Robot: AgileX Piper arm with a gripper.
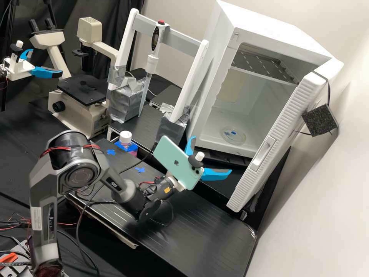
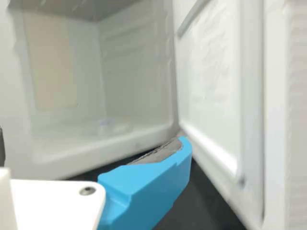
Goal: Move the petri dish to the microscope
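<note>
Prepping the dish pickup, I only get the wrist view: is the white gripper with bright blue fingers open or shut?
Observer: Open. In the high view the white gripper with bright blue fingers has its two fingers spread well apart.

Operator: Anything bulky on the wrist to mind?

Observer: Yes, a mint-green flat phone sits just behind the fingers.

Operator: And the route to the microscope?

Observer: The cream microscope with a flat black stage stands across the bench, with a frame of two white uprights between it and the white, open-doored cabinet.
</note>
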